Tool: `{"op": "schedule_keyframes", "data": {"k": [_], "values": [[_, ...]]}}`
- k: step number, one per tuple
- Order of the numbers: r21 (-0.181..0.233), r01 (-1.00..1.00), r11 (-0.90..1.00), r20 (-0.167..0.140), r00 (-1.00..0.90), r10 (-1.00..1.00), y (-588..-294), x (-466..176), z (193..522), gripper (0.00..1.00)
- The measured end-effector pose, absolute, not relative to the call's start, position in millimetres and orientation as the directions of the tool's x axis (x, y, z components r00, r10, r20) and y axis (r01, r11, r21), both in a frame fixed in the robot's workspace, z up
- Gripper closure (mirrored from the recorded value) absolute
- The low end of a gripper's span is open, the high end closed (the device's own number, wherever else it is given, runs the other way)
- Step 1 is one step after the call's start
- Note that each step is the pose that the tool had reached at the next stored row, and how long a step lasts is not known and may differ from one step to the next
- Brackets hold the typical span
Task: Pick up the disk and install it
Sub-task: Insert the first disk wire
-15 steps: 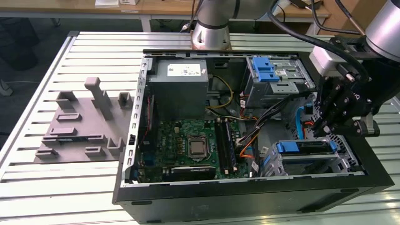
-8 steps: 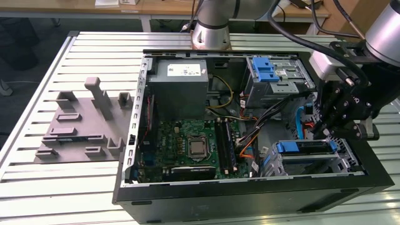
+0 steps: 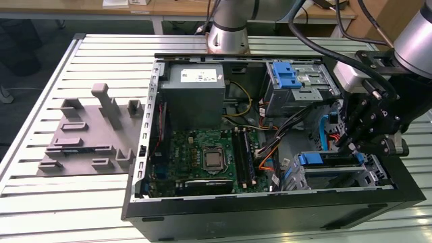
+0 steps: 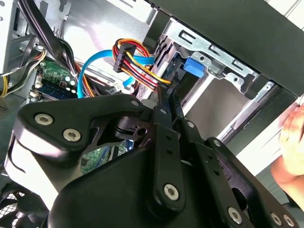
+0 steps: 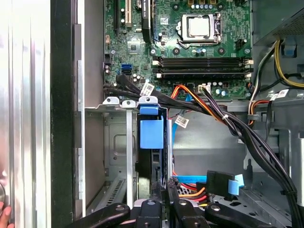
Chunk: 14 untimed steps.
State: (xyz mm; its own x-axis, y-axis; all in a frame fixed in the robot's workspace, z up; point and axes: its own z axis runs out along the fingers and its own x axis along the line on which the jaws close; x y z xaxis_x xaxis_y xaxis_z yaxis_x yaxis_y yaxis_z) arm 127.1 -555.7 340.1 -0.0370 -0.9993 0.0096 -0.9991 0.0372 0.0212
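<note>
The disk (image 5: 148, 167) is seen edge-on in the first wrist view, standing in a slot of the cage (image 5: 116, 142), with its blue rail (image 5: 151, 133) at the end nearer the motherboard (image 5: 190, 52). In the exterior view the disk (image 3: 329, 162) is found low in the case (image 3: 270, 212), at the corner towards the exterior view's right. It is judged to be entered in the slot; whether it is fully seated cannot be told.

The gripper (image 5: 167, 184) is placed at the disk's outer end. Its fingers (image 4: 167, 102) are pressed together, and nothing is seen pinched between them. Their tips are just beside the disk's edge; whether they touch it cannot be told.

The pick-up is judged to be done, and the installing step to be in hand, near its end. A push straight along the slot is called for, so that the rails are kept square in the cage and the disk is not jammed.

A bundle of cables (image 5: 213, 109) is laid across the case just beside the cage, and care is needed that none is caught. A person's hand (image 4: 290, 142) is seen near the outer wall of the case.
</note>
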Motion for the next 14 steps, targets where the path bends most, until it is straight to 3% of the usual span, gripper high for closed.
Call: {"op": "schedule_keyframes", "data": {"k": [14], "values": [[0.021,-0.999,0.040,0.010,-0.040,-0.999,-556.9,127.1,337.4,0.84]]}}
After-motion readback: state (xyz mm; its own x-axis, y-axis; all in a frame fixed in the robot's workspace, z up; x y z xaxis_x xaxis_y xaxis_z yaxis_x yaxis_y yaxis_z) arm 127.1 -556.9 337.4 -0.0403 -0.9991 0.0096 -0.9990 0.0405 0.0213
